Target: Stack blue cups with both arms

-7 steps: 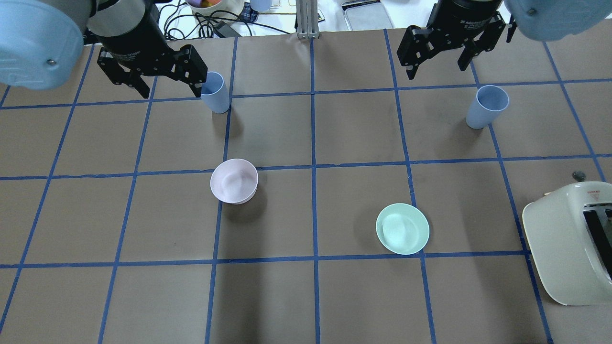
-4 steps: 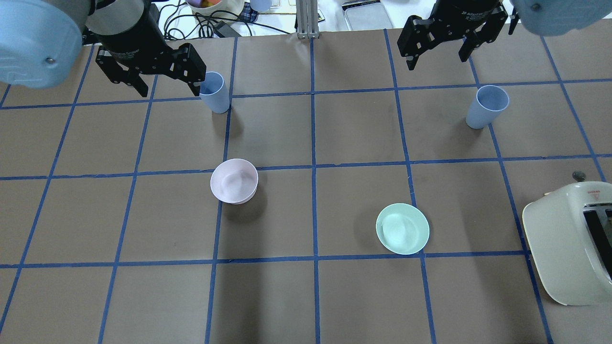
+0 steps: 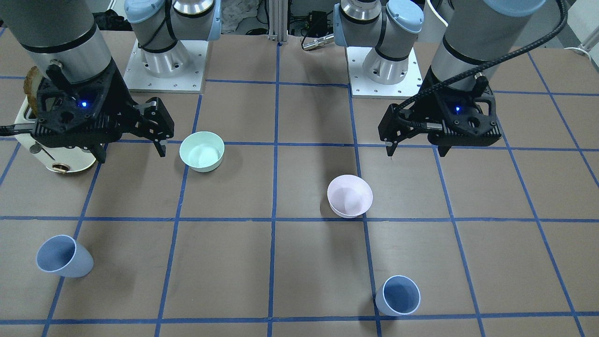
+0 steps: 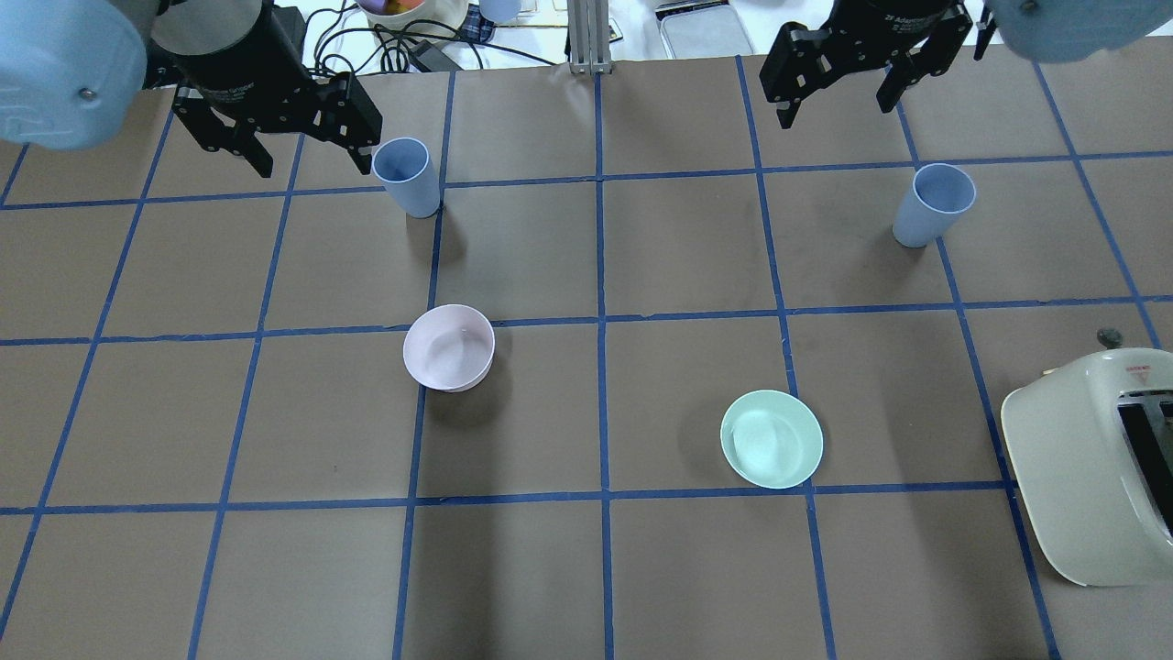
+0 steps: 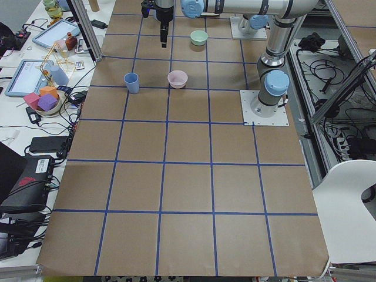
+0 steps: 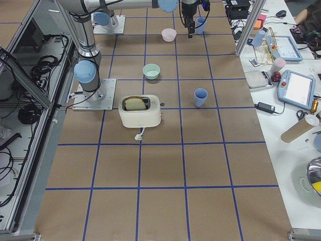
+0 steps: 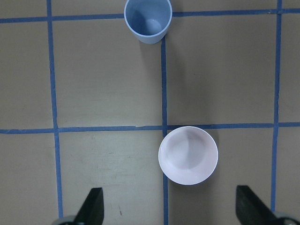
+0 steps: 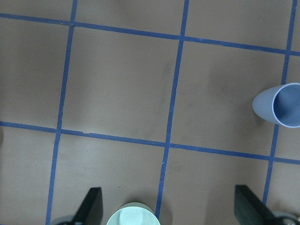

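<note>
Two pale blue cups stand upright on the brown table. The left cup (image 4: 408,179) also shows in the front view (image 3: 398,296) and at the top of the left wrist view (image 7: 148,19). The right cup (image 4: 935,203) shows in the front view (image 3: 63,257) and at the right edge of the right wrist view (image 8: 279,105). My left gripper (image 4: 307,151) hangs open and empty above the table, left of the left cup. My right gripper (image 4: 838,101) hangs open and empty, left of and beyond the right cup.
A pale pink bowl (image 4: 449,346) sits left of centre and a mint green bowl (image 4: 772,438) right of centre. A cream toaster (image 4: 1081,458) stands at the table's right edge. Cables and clutter lie beyond the far edge.
Both open grippers have shifted toward the top of the overhead view. The left gripper's finger no longer overlaps the left cup. Cups and bowls have not moved.
</note>
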